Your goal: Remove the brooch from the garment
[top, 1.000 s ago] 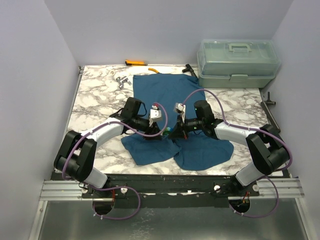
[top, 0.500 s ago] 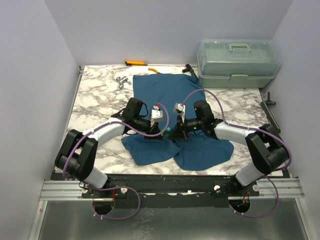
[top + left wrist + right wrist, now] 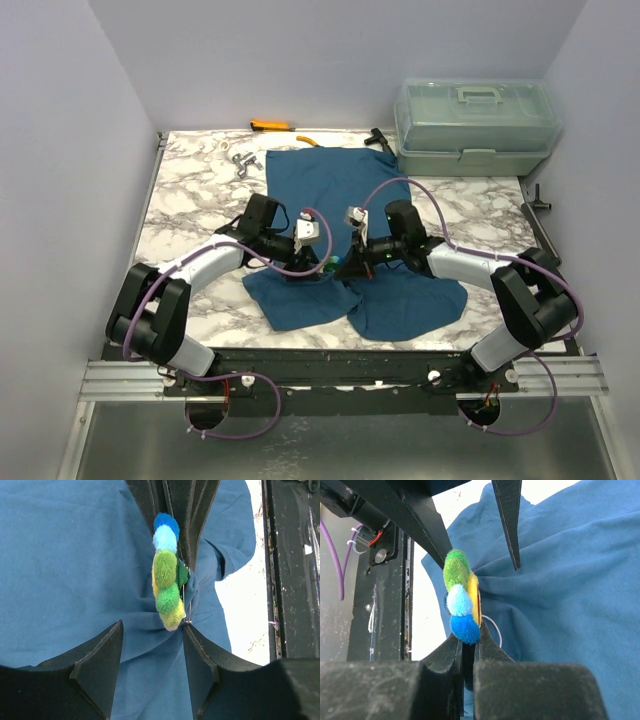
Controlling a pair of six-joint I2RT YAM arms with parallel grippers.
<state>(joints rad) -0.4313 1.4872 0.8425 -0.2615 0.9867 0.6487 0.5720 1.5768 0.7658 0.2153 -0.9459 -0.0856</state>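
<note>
White-and-grey marbled table (image 3: 190,215), dark teal garment (image 3: 330,185) spread across its middle, pale green lidded box (image 3: 475,125) at far right corner, orange-handled tool (image 3: 270,126) along far edge, small metal pieces (image 3: 243,162) far left, black tool (image 3: 378,139) beside the box.

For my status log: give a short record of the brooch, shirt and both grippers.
shirt: teal, spread on table, bunched up at brooch
brooch: pom-pom cluster seen edge-on, apparently attached to shirt
right gripper: shut on brooch
left gripper: open, fingers either side of the bunched cloth
task: brooch not yet off
</note>
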